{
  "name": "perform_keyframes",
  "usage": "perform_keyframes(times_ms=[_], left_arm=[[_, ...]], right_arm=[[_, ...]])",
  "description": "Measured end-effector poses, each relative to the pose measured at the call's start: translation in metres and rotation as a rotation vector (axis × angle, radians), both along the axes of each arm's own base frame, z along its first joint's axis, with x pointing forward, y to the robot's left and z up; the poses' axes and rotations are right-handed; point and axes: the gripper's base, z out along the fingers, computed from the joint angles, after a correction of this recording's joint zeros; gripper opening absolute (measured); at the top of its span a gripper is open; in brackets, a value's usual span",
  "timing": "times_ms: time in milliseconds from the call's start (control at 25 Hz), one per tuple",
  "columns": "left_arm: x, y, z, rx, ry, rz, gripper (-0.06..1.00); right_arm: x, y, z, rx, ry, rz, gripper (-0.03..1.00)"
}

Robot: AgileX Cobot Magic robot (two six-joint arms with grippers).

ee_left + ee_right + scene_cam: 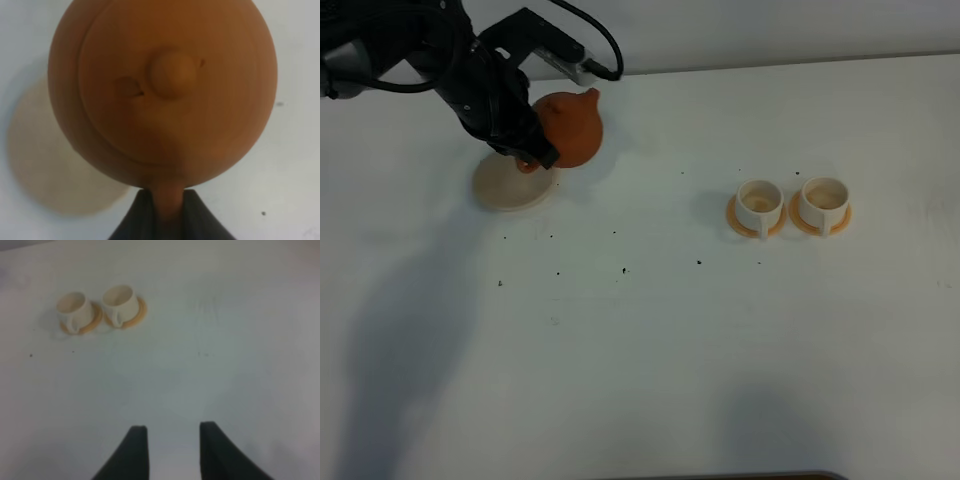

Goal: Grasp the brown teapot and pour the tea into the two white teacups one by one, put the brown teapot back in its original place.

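This looks like a robotics lab or test bench: a bare white tabletop (720, 360) runs back to a plain pale wall (770, 30), and a black robot arm (440, 60) trailing a loose black cable (608, 50) reaches in over it. Laid out on the surface, well spaced like staged props, are a beige coaster (505, 190) and two white teacups (759, 200) on orange saucers (733, 216), while the arm holds a brown teapot above the table. Small dark specks (699, 262) are scattered across the white top
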Motion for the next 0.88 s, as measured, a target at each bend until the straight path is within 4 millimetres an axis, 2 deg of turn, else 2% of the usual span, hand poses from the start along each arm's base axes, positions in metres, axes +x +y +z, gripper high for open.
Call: perform_keyframes(times_ms=[280, 640, 880], left_arm=[[-0.010, -0.044, 0.002, 0.036, -0.091, -0.301, 0.10], [-0.004, -0.069, 0.006, 0.067, -0.298, -0.488, 0.10], [0.007, -0.087, -0.017, 0.131, -0.408, -0.611, 0.10]], right_arm=[[0.000, 0.000, 0.000, 0.000, 0.000, 0.000, 0.24], [0.000, 0.000, 0.000, 0.000, 0.000, 0.000, 0.24], [0.000, 0.000, 0.000, 0.001, 0.000, 0.001, 0.24]])
